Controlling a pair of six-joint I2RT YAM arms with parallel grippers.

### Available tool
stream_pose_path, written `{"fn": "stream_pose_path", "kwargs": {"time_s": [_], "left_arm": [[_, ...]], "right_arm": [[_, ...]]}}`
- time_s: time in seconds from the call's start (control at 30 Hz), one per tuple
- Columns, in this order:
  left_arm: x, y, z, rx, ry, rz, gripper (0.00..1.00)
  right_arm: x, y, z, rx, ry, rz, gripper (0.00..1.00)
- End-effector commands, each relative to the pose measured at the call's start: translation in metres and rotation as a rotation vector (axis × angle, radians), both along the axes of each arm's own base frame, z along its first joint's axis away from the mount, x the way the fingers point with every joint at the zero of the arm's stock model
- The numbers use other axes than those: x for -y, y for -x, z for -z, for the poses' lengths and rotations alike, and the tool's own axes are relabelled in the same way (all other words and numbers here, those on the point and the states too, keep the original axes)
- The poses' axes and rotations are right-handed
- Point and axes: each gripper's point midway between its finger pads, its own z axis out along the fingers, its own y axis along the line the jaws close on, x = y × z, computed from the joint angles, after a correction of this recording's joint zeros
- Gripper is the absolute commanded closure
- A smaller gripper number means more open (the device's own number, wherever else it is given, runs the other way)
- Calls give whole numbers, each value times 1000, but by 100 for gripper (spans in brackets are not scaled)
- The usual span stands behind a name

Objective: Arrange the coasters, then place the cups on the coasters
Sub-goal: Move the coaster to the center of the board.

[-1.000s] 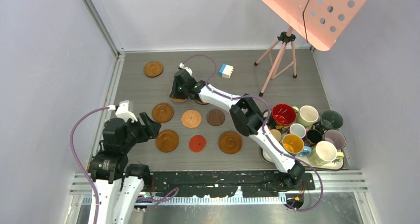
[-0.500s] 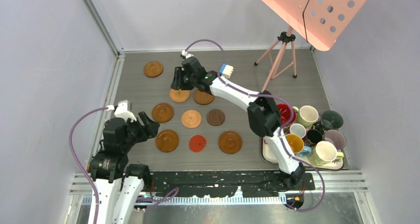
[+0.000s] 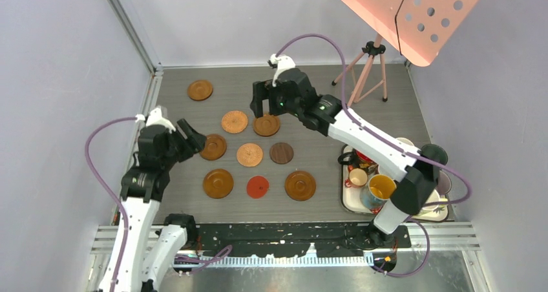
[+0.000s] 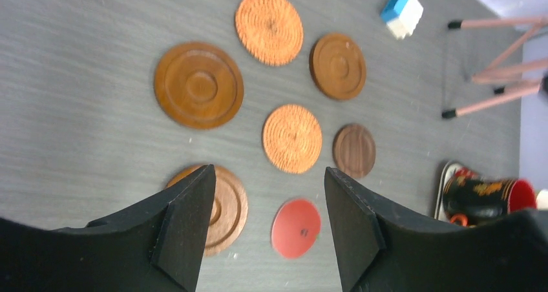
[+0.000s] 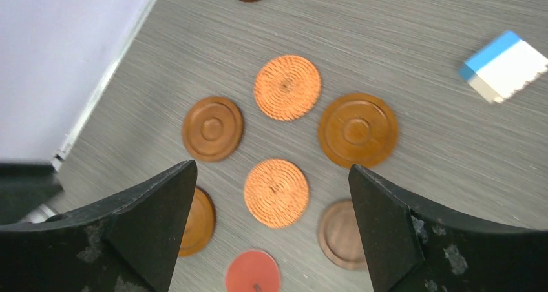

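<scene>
Several round coasters lie in loose rows on the grey table: a woven orange one (image 3: 234,121), rimmed brown ones (image 3: 266,125) (image 3: 212,146) (image 3: 218,183) (image 3: 300,185), a second woven one (image 3: 249,154), a dark brown one (image 3: 281,152) and a red one (image 3: 257,187). One brown coaster (image 3: 200,90) sits apart at the far left. Cups crowd a tray at the right, among them a yellow-inside cup (image 3: 380,187) and a dark green cup (image 3: 434,154); my right arm hides others. My right gripper (image 3: 258,102) hangs open and empty above the far row. My left gripper (image 3: 191,137) is open and empty over the left column.
The white tray (image 3: 346,203) stands at the right front. A pink stand's tripod (image 3: 362,79) is at the back right. A blue-and-white block (image 5: 504,66) lies near the far coasters. A black mug with a red inside (image 4: 484,195) shows at the tray's edge.
My right gripper opened, left the woven orange coaster on the table in the far row, and drew up and to the right. My left arm reached forward over the left coasters.
</scene>
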Motion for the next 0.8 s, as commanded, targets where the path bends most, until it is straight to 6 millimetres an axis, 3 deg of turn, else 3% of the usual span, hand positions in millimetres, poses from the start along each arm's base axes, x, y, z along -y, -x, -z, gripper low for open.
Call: {"fn": "stream_pose_path", "kwargs": {"time_s": [0.0, 0.03, 0.07, 0.1, 0.17, 0.2, 0.23, 0.3, 0.4, 0.6, 0.77], "left_arm": [[-13, -58, -49, 131, 20, -130, 35], [-14, -70, -51, 126, 27, -153, 36], [-16, -82, -53, 127, 42, -172, 36], [-18, -96, -54, 124, 55, -190, 36], [-22, -124, -57, 132, 102, -228, 36], [-23, -138, -57, 137, 128, -238, 37], [-26, -153, -60, 153, 160, -247, 37], [-43, -181, -59, 160, 212, -297, 38], [-52, -218, -57, 182, 303, -298, 40], [-77, -292, -31, 174, 476, -309, 44], [-94, -338, -15, 212, 592, -304, 46]], "right_arm": [[44, 20, -6, 54, 91, 40, 5], [51, 26, -16, 75, 77, 40, 5], [56, 30, -8, 67, 89, 39, 5], [63, 36, -18, 85, 70, 40, 5], [72, 47, -9, 78, 71, 31, 5], [74, 52, -17, 90, 47, 22, 5], [76, 57, -10, 77, 48, 15, 5], [78, 65, -11, 77, 23, -4, 5], [79, 75, -14, 78, -12, -31, 5], [83, 80, -16, 94, -12, -42, 5], [81, 80, -17, 97, -14, -57, 5]]}}
